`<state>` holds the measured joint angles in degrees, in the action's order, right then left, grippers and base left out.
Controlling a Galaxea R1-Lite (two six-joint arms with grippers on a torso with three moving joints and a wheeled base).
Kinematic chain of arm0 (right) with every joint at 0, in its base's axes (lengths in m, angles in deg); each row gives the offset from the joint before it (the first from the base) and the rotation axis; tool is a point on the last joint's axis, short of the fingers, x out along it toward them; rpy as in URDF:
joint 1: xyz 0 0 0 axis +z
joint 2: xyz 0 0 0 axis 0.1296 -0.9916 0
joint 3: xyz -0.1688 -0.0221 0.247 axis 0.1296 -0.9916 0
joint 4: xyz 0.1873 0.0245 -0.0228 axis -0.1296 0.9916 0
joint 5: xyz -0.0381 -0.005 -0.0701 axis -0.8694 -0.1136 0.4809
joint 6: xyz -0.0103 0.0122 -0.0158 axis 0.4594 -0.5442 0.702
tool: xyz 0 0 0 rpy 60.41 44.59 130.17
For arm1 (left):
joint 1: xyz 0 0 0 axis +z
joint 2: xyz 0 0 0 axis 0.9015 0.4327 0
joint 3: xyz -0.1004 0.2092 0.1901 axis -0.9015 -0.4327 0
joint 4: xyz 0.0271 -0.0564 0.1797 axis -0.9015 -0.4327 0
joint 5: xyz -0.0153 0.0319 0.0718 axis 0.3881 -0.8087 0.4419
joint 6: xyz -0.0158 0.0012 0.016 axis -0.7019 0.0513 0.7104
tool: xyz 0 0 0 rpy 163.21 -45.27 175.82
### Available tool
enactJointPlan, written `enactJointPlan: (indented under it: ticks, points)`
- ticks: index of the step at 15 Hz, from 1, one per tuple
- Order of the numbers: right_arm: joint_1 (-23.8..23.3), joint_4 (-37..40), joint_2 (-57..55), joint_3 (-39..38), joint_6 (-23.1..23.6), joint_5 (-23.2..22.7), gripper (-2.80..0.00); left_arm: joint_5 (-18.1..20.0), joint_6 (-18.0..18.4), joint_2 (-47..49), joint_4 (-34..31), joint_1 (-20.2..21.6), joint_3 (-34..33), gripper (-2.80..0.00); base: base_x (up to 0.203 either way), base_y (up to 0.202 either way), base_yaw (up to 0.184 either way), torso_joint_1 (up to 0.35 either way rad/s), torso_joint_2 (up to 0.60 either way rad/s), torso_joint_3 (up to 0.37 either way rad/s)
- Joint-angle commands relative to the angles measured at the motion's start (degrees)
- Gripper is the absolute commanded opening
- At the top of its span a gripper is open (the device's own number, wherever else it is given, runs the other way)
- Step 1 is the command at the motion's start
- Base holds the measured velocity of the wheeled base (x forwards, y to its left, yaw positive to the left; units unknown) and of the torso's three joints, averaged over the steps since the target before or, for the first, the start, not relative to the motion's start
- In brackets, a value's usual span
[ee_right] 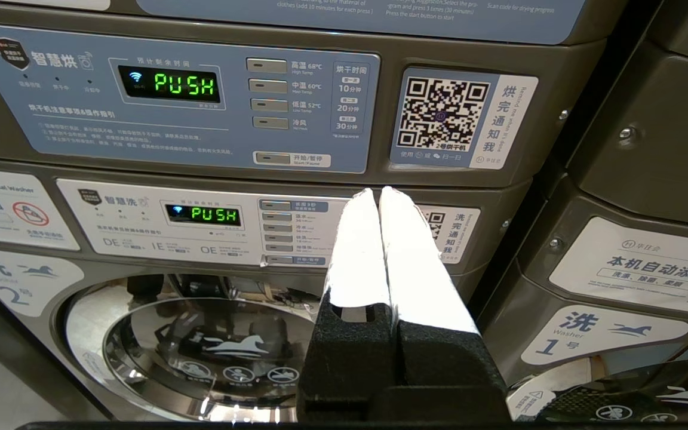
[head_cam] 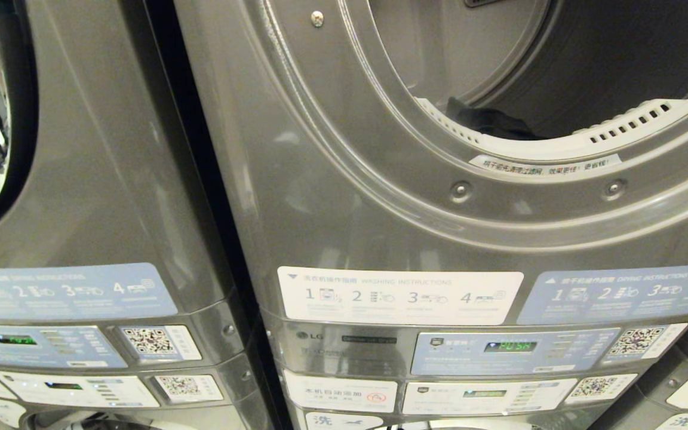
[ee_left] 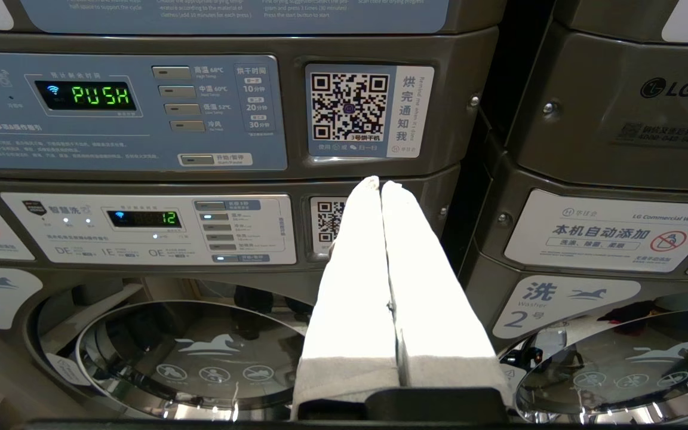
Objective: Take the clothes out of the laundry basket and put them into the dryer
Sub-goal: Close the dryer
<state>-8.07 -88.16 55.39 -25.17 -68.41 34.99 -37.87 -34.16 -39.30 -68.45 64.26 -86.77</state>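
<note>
The grey dryer (head_cam: 344,197) fills the head view with its round opening (head_cam: 559,71) uncovered, and a dark piece of clothing (head_cam: 493,122) lies inside at the drum's lower lip. The laundry basket is out of view. My left gripper (ee_left: 380,182) is shut and empty, pointing at the control panels of the machine stack to the left. My right gripper (ee_right: 378,192) is also shut and empty, in front of the panel (ee_right: 171,95) showing PUSH. Neither arm shows in the head view.
A second grey machine (head_cam: 81,179) stands to the left across a dark gap. Washer doors with round glass (ee_right: 212,346) sit below the panels in both wrist views. More stacked machines (ee_right: 648,209) stand to the right.
</note>
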Motion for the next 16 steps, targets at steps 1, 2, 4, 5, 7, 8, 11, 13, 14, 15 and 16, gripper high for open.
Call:
enactJointPlan:
  ticks: [1, 2, 4, 5, 7, 8, 11, 13, 14, 15, 16]
  points:
    - [0.01, 0.02, 0.02, 0.00, 0.04, -0.03, -2.80, -0.02, -0.07, -0.11, 0.02, 0.01, 0.00, -2.80, 0.000, 0.000, 0.000, 0.000, 0.00, 0.000]
    - [0.01, 0.02, 0.02, 0.02, 0.04, -0.03, -2.80, -0.02, 0.00, -0.02, 0.02, 0.01, 0.00, -2.80, 0.000, 0.000, 0.000, 0.000, 0.00, 0.000]
    - [0.01, 0.02, 0.02, 0.00, 0.04, -0.03, -2.80, -0.02, -0.02, -0.06, 0.02, 0.01, 0.00, -2.80, 0.000, 0.000, 0.000, 0.000, 0.00, 0.000]
    - [0.01, 0.02, 0.02, 0.00, 0.04, -0.03, -2.80, -0.02, -0.06, -0.10, 0.02, 0.01, 0.00, -2.80, 0.000, 0.000, 0.000, 0.000, 0.00, 0.000]
    - [0.01, 0.02, 0.02, 0.00, 0.04, -0.03, -2.80, -0.02, 0.02, -0.11, 0.02, 0.01, 0.00, -2.80, 0.000, 0.000, 0.000, 0.000, 0.00, 0.000]
    - [0.01, 0.02, 0.02, 0.00, 0.04, -0.03, -2.80, -0.02, 0.01, -0.11, 0.02, 0.01, 0.00, -2.80, 0.000, 0.000, 0.000, 0.000, 0.00, 0.000]
    - [0.01, 0.02, 0.02, 0.00, 0.04, -0.03, -2.80, -0.02, 0.02, -0.10, 0.02, 0.01, 0.00, -2.80, 0.000, 0.000, 0.000, 0.000, 0.00, 0.000]
    - [0.01, 0.02, 0.02, 0.00, 0.04, -0.03, -2.80, -0.02, 0.02, -0.11, 0.02, 0.01, 0.00, -2.80, 0.000, 0.000, 0.000, 0.000, 0.00, 0.000]
    - [0.01, 0.02, 0.02, 0.00, 0.04, -0.03, -2.80, -0.02, -0.02, -0.07, 0.02, 0.01, 0.00, -2.80, 0.000, 0.000, 0.000, 0.000, 0.00, 0.000]
    - [0.01, 0.02, 0.02, 0.00, 0.04, -0.03, -2.80, -0.02, 0.00, -0.04, 0.02, 0.01, 0.00, -2.80, 0.000, 0.000, 0.000, 0.000, 0.00, 0.000]
    - [0.01, 0.02, 0.02, 0.00, 0.04, -0.03, -2.80, -0.02, -0.06, -0.11, 0.02, 0.01, 0.00, -2.80, 0.000, 0.000, 0.000, 0.000, 0.00, 0.000]
